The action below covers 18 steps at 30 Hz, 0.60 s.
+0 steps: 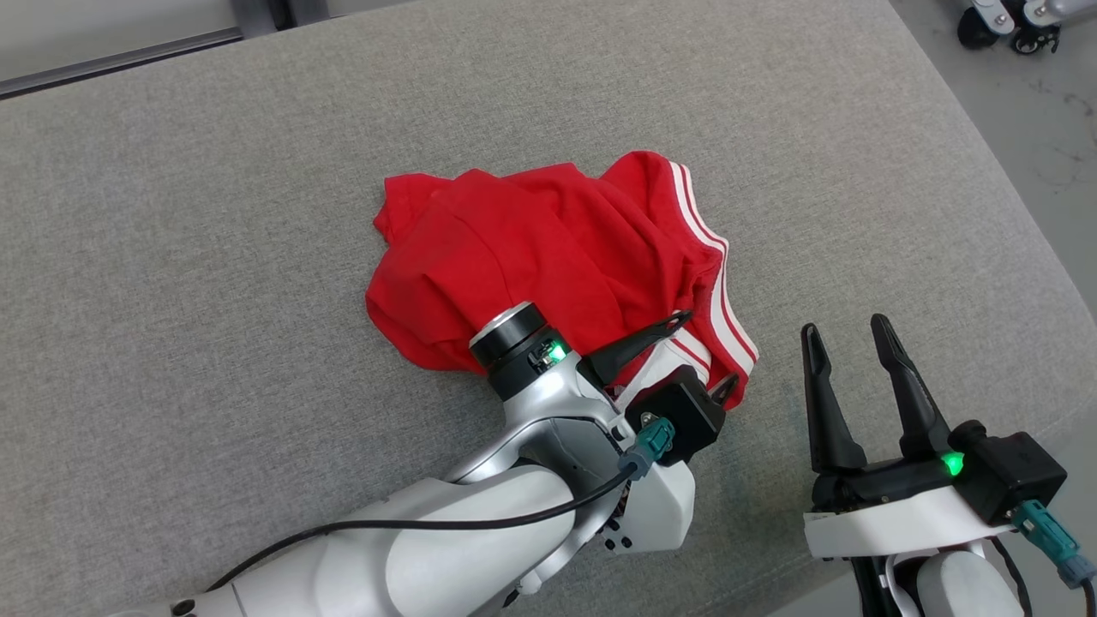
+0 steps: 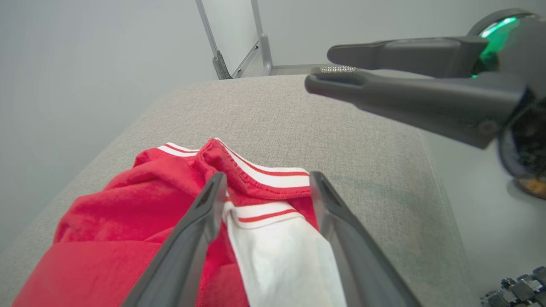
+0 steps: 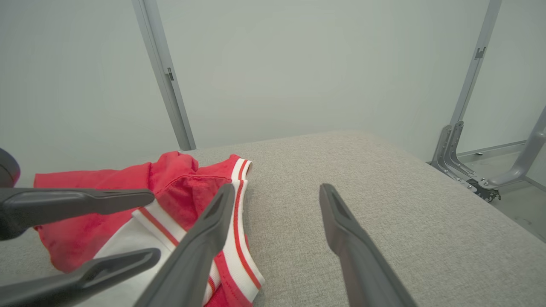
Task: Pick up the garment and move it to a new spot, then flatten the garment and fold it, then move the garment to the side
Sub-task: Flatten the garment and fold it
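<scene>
Lower right of the head view: right gripper (image 1: pixel 844 326), fingers spread wide and empty, pointing up the frame over bare grey cushion (image 1: pixel 214 257), near the cloth's right edge but apart from it. Lower centre: left gripper (image 1: pixel 710 350), likewise spread, pinching nothing, fingers straddling the white panel and striped hem at the lower right corner of the red garment (image 1: pixel 531 248) (contact with the cloth hard to judge). By position, the nearer arm for the pick-up. Beyond those fingertips, up and to the left: the rest of the garment, a crumpled heap at mid-frame, striped band running diagonally from upper centre down to lower right. Likely needed next: closing on that hem. No brand, label or legible writing anywhere.
</scene>
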### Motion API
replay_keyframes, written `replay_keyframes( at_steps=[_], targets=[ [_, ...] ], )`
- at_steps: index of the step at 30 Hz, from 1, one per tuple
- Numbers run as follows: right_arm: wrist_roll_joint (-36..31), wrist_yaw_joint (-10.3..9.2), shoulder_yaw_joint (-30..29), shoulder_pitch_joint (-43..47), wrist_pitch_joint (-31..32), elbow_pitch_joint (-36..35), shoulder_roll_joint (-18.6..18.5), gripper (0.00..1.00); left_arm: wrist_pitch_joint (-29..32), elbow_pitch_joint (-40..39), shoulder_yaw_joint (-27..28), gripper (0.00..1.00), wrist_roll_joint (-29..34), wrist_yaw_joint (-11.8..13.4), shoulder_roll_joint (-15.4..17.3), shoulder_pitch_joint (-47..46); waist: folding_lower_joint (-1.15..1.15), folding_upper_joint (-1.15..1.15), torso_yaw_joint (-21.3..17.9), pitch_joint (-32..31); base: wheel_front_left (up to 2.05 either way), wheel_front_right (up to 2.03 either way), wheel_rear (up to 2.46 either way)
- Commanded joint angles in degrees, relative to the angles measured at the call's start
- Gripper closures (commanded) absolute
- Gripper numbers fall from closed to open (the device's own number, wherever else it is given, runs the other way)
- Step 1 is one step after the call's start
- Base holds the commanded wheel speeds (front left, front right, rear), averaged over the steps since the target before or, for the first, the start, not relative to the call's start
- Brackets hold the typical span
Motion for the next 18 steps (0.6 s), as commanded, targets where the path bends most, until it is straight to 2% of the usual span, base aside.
replay_keyframes(
  at_steps=[1,13,18],
  targets=[
    [-0.04,-0.1,0.01,-0.54,-0.04,-0.12,-0.14,0.0,0.13,0.35,0.03,0.0,-0.11,-0.22,0.11,0.06,0.0,0.0,-0.08,0.13,0.0,0.0,0.0],
    [-0.17,-0.1,-0.16,0.18,-0.05,0.14,-0.14,0.0,-0.06,-0.5,0.53,0.0,1.5,3.14,1.14,-0.71,0.0,0.0,-0.04,0.18,0.0,0.0,0.0],
    [0.02,-0.1,0.08,-0.16,-0.05,-0.11,-0.14,0.0,1.22,-0.21,0.17,0.0,1.1,2.77,1.58,0.08,0.0,0.0,0.01,0.36,0.0,0.0,0.0]
  ],
)
